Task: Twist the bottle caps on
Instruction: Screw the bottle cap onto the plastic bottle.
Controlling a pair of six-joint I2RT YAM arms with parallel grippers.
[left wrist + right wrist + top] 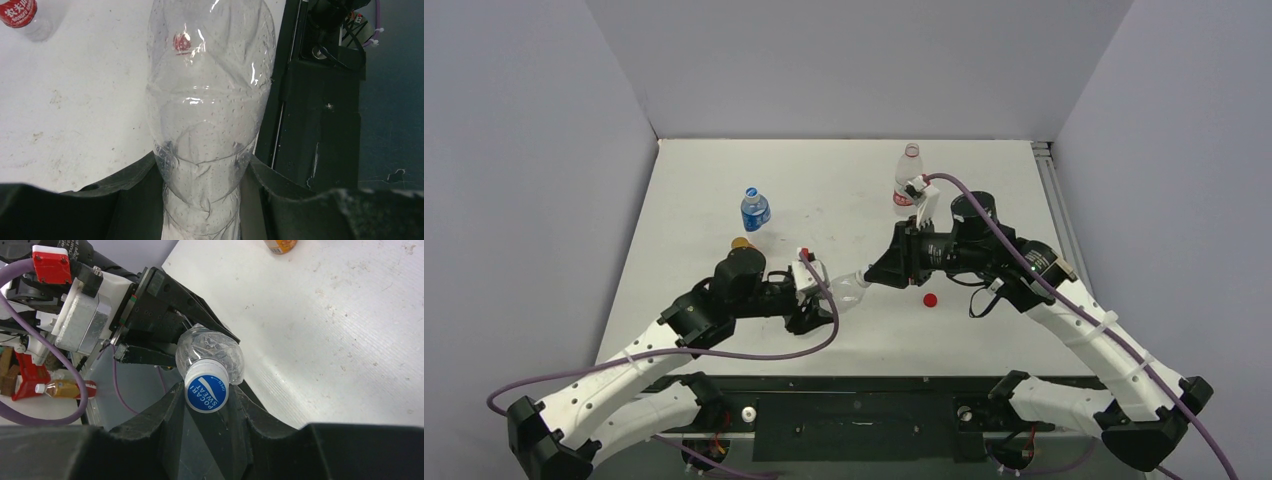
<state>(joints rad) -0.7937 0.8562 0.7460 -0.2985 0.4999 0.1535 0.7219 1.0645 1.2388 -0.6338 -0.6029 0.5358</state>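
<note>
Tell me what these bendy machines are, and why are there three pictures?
They are two robot arms bolted to a white table. The big picture looks down from above. The other two come from a little camera on each arm's wrist.

The left gripper pinches the body of a clear plastic bottle, held sideways in the air. The right gripper pinches the blue-and-white cap sitting on that bottle's neck.

On the table lies a loose red cap. A bottle with a blue label and a bottle with a red label stand further back. A bottle with a gold top peeks out behind the left arm.
</note>
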